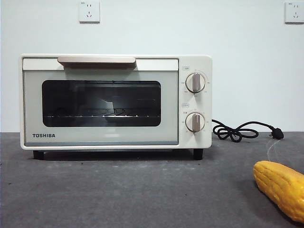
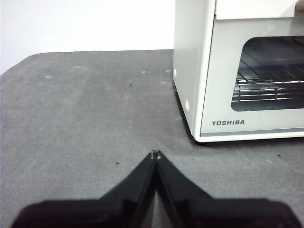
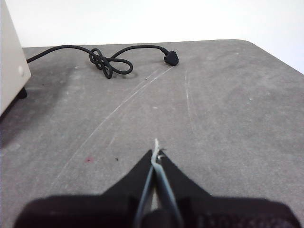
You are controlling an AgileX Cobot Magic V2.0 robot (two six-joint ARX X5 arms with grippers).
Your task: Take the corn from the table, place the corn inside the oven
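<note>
The cream-white Toshiba oven (image 1: 114, 102) stands on the dark grey table (image 1: 133, 194), door closed, a wire rack visible behind its dark glass. The yellow corn (image 1: 280, 186) lies on the table at the front right, partly cut off by the picture's edge. My left gripper (image 2: 155, 154) is shut and empty, hovering over bare table beside the oven's (image 2: 237, 71) left front corner. Over the table to the right of the oven (image 3: 9, 66), my right gripper (image 3: 156, 154) is also shut with nothing in it. The corn shows in neither wrist view.
A black power cord (image 1: 237, 130) with its plug (image 1: 278, 134) lies coiled on the table right of the oven, also seen as the cord (image 3: 107, 61) in the right wrist view. Two wall sockets (image 1: 89, 11) sit high on the white wall.
</note>
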